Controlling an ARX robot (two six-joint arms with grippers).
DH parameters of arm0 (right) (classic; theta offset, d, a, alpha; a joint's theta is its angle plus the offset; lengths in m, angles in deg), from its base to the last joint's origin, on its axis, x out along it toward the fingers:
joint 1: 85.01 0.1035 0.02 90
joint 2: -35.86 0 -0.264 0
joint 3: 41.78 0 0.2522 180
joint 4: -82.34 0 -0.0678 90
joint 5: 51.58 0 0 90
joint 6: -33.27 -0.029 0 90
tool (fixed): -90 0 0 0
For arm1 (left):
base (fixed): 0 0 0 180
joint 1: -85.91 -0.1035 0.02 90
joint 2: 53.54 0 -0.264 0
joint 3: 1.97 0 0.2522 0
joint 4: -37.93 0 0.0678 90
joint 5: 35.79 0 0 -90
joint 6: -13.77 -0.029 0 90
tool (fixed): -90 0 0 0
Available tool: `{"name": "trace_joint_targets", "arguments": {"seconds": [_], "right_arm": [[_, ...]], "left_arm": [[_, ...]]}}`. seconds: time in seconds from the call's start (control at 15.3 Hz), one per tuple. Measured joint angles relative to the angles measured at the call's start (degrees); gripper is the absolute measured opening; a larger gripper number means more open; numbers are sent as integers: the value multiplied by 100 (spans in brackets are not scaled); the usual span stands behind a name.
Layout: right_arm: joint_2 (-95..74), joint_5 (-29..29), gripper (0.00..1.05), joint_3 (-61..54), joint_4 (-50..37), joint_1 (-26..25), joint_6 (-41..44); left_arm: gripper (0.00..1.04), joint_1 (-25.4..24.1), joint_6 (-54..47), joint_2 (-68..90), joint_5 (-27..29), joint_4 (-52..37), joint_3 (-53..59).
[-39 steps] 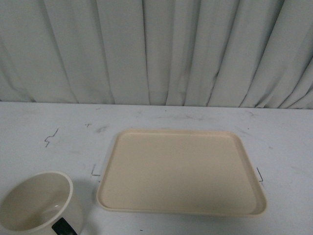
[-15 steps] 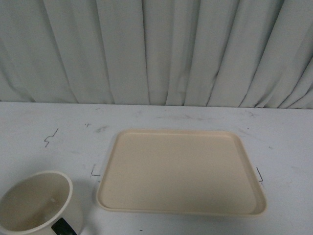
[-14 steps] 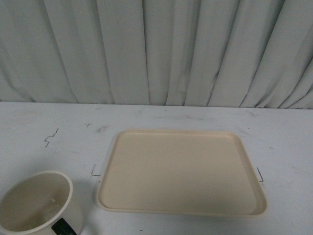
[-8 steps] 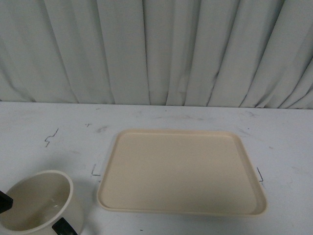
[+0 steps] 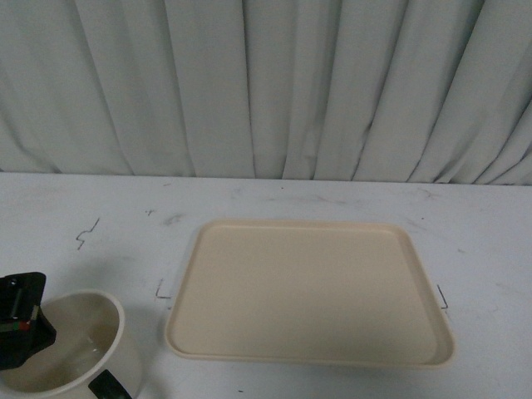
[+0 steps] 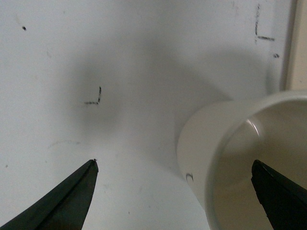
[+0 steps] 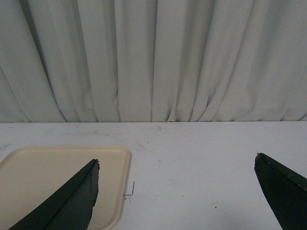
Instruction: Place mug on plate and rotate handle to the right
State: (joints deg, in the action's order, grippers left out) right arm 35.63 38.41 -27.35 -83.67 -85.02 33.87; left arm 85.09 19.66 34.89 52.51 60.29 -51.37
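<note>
Left gripper [image 6: 173, 165] spread wide astride the mug [image 6: 206, 143] rim, right gripper [image 7: 176, 159] likewise wide apart, mug beside the plate [image 5: 307, 291]

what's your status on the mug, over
Left gripper open, fingers astride mug wall, no grip yet. Right gripper open, empty. Mug on table left of plate, handle toward robot. Nothing between them.

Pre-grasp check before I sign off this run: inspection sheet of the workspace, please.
Surface: white table, scuffed, with black corner marks.
Job's things: mug upright on table, left of plate, apart; handle toward robot; plate bare.
Clutter: nothing seen.
End effectors: left end effector open, jaws either side of mug wall; right end effector open, holding nothing.
Cables: nothing seen.
Surroundings: pale pleated curtain.
</note>
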Motion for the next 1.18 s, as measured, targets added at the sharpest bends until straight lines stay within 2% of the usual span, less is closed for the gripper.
{"name": "trace_joint_targets", "arguments": {"seconds": [0.07,0.13,0.2,0.33,0.39,0.65,1.05,1.18], "right_arm": [[0,0,98,0,-2,0,0],[0,2,98,0,2,0,0],[0,0,98,0,2,0,0],[0,0,98,0,0,0,0],[0,0,98,0,-2,0,0],[0,0,98,0,0,0,0],[0,0,98,0,0,0,0],[0,0,98,0,0,0,0]], "left_arm": [[98,63,-20,149,101,-13,-68],[91,81,-33,223,157,-46,-87],[78,146,-33,234,264,-52,-90],[15,555,28,-52,258,205,-79],[3,691,120,-363,254,474,-142],[3,1257,-149,-205,319,708,-1104],[3,2546,-365,1495,212,1082,-2979],[3,2785,-479,2006,188,1226,-3333]]}}
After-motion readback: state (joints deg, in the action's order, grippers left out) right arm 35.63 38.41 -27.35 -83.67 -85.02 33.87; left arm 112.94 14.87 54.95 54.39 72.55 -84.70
